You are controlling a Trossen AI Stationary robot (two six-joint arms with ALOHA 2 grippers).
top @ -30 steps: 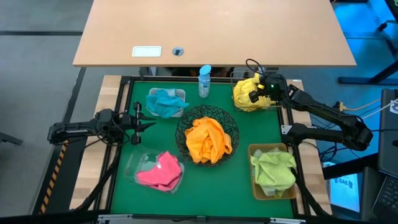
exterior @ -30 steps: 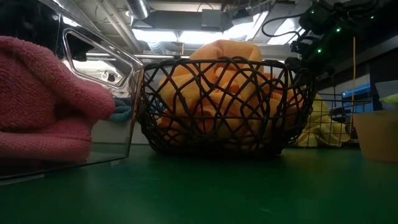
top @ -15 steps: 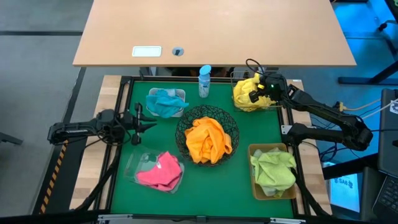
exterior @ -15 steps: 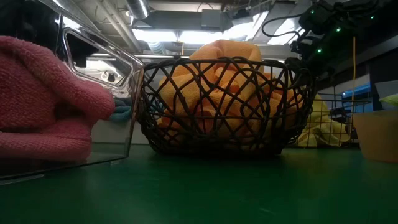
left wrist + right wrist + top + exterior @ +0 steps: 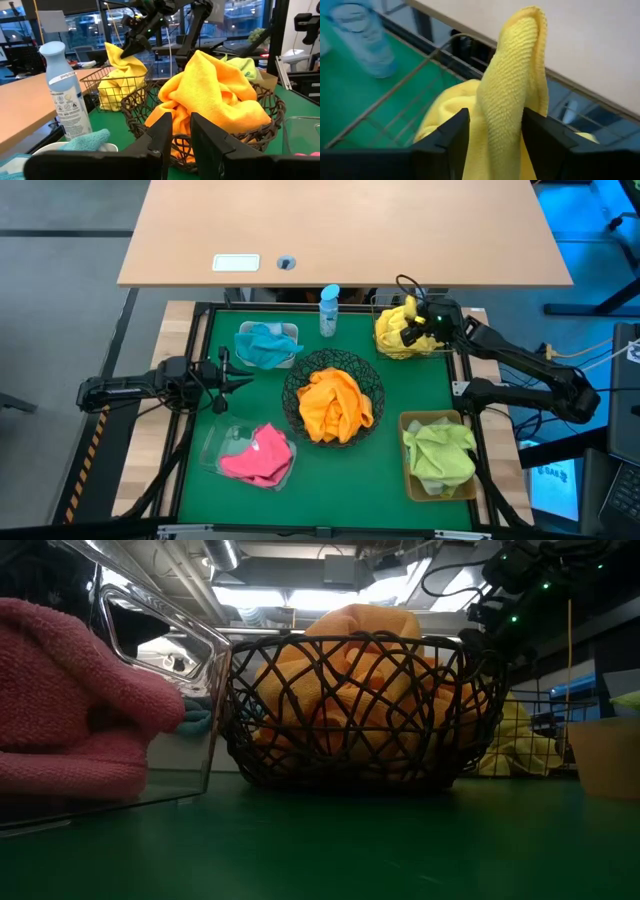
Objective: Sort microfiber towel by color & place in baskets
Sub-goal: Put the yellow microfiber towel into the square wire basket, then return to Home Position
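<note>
Having let go of a raised fold of the yellow towel that still stands between its two opening fingers, the right tool sits over the square wire basket at the far right of the bench, with the bulk of that towel already heaped inside the basket. The left tool waits at the bench's left edge, between the white tub and the clear plastic tray; its fingers stand close together with only a narrow gap between them and hold nothing. Sorting appears close to finished, judging by how things lie. The orange towel fills the round black wire bowl at centre, the teal towel lies in the white tub, the pink towel rests in the clear plastic tray, and the green towel sits in the tan bin at near right. No loose towel shows on the green surface in the high view. What remains, as far as can be judged, is for the right tool to clear away. A blue-capped bottle stands between the tub and the wire basket and plays no part.
</note>
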